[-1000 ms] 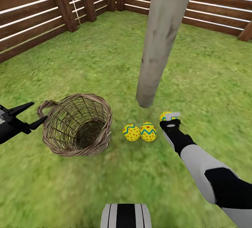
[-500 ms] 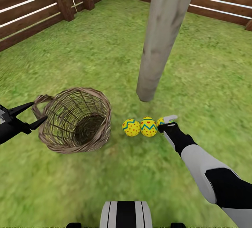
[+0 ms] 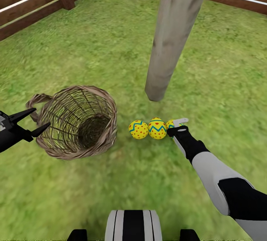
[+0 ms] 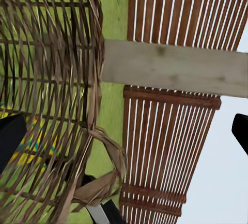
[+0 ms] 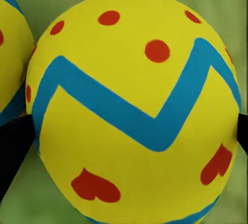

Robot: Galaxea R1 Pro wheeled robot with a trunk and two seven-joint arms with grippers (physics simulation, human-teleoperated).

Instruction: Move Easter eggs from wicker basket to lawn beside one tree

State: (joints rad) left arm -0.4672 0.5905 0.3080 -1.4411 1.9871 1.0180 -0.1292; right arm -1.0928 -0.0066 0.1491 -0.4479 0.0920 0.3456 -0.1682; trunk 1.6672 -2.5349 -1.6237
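Lying on the lawn (image 3: 92, 196) near the tree (image 3: 168, 48), 3 eggs now form a row: the third egg (image 3: 170, 124) came beside 2 others, still clenched by the right gripper (image 3: 177, 125). The basket (image 3: 74, 122) is empty; the left gripper (image 3: 31, 121) stays released.

Three Easter eggs (image 3: 157, 128) beside tree (image 3: 174, 37)

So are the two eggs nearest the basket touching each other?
Touching: in the head view the left egg and the middle egg meet edge to edge, with no grass between them.
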